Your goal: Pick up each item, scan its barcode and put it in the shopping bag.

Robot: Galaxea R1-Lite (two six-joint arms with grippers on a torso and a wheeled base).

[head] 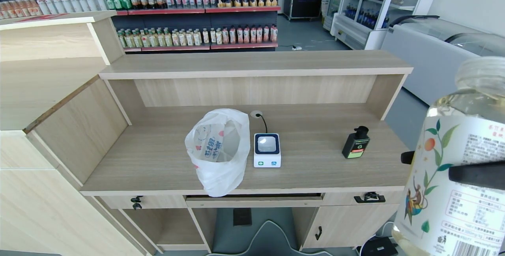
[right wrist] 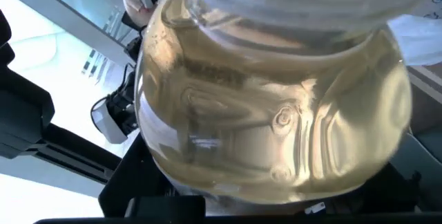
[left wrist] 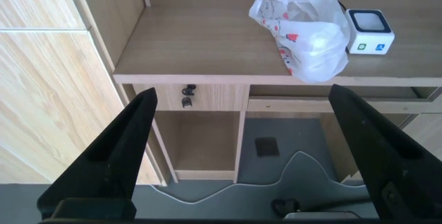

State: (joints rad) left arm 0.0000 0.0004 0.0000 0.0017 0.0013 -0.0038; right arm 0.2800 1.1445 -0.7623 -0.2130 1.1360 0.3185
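item 1. bottle (head: 453, 169): clear plastic with pale yellow liquid, held up close at the near right, off the counter (head: 315, 177) and well apart from the bag. in the head view we note its label, drawn with leaves and a fruit, and a barcode (head: 471, 248) at its lower end. in the right wrist view we note the rounded clear body of the bottle (right wrist: 276, 113) with the liquid showing through.

item 2. right gripper (head: 430, 166): dark fingers (head: 473, 175) clamped across the bottle's label.

item 3. left gripper (left wrist: 242, 94): two dark fingers (left wrist: 103, 162) spread wide apart, hanging low on the near side of the counter towards its left end.

item 4. shopping bag (head: 219, 149): white thin plastic, mouth open, standing on the counter near its near edge, just left of the scanner. blue and red print shows at its mouth; we cannot tell whether that is the bag's own or something inside. in the left wrist view we note the shopping bag (left wrist: 304, 30) bulging over the counter's near edge.

item 5. scanner (head: 267, 149): small white box with a dark window on top, its black cable (head: 262, 124) running to a hole farther back. it also appears in the left wrist view (left wrist: 370, 30), beside the bag.

item 6. pump bottle (head: 356, 142): dark, upright, on the counter's right part, well apart from the scanner.

item 7. keys (left wrist: 186, 96): hanging in the left drawer front.
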